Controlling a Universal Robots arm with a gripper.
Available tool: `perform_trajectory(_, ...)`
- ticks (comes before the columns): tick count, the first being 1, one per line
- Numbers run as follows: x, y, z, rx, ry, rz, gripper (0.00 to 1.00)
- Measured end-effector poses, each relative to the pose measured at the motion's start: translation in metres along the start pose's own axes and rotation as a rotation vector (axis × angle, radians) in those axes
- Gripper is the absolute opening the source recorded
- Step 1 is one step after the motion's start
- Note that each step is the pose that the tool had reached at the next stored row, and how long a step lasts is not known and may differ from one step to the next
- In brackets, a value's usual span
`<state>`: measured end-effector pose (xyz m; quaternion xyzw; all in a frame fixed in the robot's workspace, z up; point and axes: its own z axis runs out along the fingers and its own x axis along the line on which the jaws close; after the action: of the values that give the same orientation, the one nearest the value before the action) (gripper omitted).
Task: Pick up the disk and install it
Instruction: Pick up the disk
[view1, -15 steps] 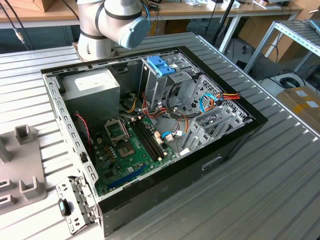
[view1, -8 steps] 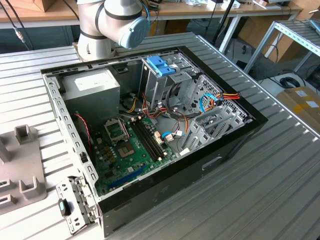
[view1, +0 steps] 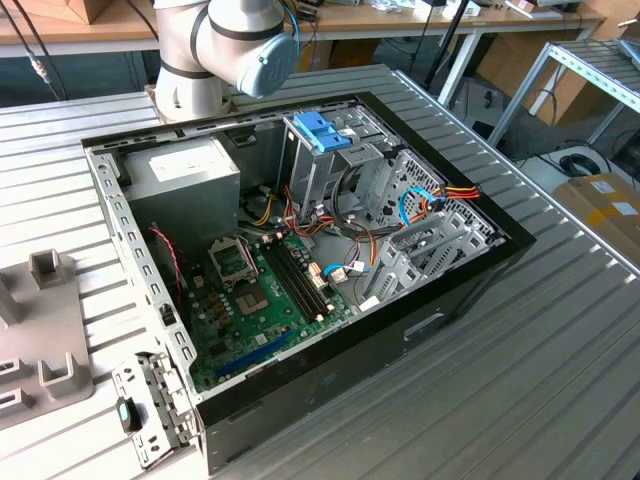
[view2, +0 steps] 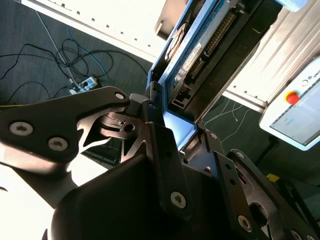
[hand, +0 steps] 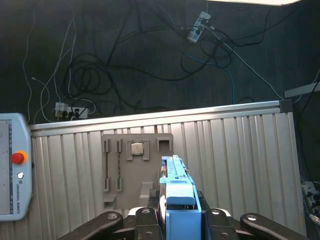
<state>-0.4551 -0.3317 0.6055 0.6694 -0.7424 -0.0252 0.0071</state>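
Hanging over the ribbed surface (hand: 240, 150), the arm's claw (hand: 179, 222) grips the disk (hand: 175, 192).
In the exterior view, the arm (view1: 225, 50) rises beyond the open computer case (view1: 300, 250). In the first wrist view, the claw points down above a grey fixture tray (hand: 137, 165), clamped on the disk's blue frame.

Even light fills the exterior view, with shadow inside the open black computer case (view1: 330, 385). In the second wrist view, glare whitens the table beyond the silver-grey, blue-framed metal disk (view2: 197, 50); the first wrist view's dark cabled floor (hand: 150, 60) is dim.
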Motion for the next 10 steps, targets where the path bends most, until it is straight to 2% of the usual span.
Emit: perform_trajectory(10,-0.0003,0.0002,-0.0125,-0.0004,0.0,0.0,0.37)
